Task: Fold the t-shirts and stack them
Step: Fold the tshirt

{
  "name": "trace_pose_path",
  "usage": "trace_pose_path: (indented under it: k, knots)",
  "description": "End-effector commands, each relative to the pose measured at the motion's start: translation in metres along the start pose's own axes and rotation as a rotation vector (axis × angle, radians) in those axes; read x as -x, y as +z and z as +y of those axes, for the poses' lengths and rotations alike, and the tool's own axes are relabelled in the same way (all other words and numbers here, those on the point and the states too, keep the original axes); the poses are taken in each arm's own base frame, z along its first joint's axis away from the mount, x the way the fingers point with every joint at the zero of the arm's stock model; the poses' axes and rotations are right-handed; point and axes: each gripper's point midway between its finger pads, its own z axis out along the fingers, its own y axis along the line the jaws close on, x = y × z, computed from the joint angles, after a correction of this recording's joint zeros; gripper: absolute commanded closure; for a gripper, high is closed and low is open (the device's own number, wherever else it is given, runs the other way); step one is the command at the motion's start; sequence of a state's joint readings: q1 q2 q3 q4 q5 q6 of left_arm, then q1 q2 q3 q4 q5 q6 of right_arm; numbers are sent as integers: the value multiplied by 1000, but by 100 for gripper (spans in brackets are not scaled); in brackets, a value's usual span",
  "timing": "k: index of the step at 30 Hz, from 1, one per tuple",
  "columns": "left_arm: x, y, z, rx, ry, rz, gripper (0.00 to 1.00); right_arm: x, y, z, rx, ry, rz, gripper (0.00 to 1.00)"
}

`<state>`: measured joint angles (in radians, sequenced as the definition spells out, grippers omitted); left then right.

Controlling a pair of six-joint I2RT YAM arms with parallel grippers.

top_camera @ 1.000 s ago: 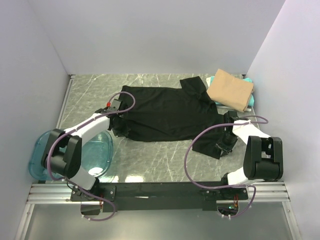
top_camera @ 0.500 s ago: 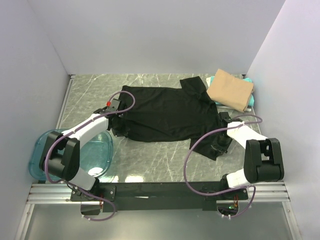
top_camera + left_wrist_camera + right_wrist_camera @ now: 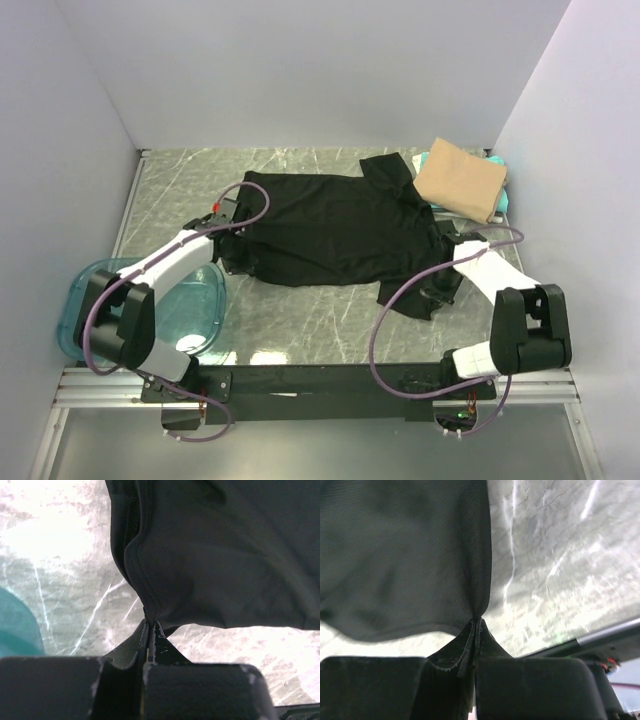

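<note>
**Left arm** [image 3: 175, 255] and **right arm** [image 3: 490, 268]: white link shells on black joint housings, each with a looping purple cable [image 3: 372, 325] (a small red mark [image 3: 216, 207] shows centre left). **Left gripper** [image 3: 150, 626] and **right gripper** [image 3: 477, 622]: matte black fingers, edges scuffed pale.

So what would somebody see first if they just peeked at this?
The big black t-shirt spread across the middle of the table, with the left hand pinching its left side and the right hand pinching its near right corner. Next, the folded tan t-shirt in the far right corner, lying on a teal one, and the blue tub at the near left.
</note>
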<state>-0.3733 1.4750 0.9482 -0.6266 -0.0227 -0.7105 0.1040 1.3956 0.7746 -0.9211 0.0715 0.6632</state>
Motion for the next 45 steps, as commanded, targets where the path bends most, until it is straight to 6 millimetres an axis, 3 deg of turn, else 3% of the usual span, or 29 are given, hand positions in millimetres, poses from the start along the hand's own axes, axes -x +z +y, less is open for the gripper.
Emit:
trace_pose_path:
  k: [1,14,20,27,35,45]
  knots:
    - [0,-19,0,-29,26,-18,99,7,-34,-3,-4,-16,-39,100]
    - [-32,-49,18,-35,12,37,99,-21,-71,-5,24,-54,-34,100]
    - [-42,-62,30,-15,-6,34,99,-36,-79,-12,4,-70,-48,100]
    - [-54,-63,37,-10,-12,52,99,-45,-83,-10,42,-58,-51,100]
    - [-42,-53,29,-16,-24,51,99,-22,-106,7,87,-42,-122,100]
    - [-3,-43,7,-49,-37,27,99,21,-120,37,112,-29,-192,100]
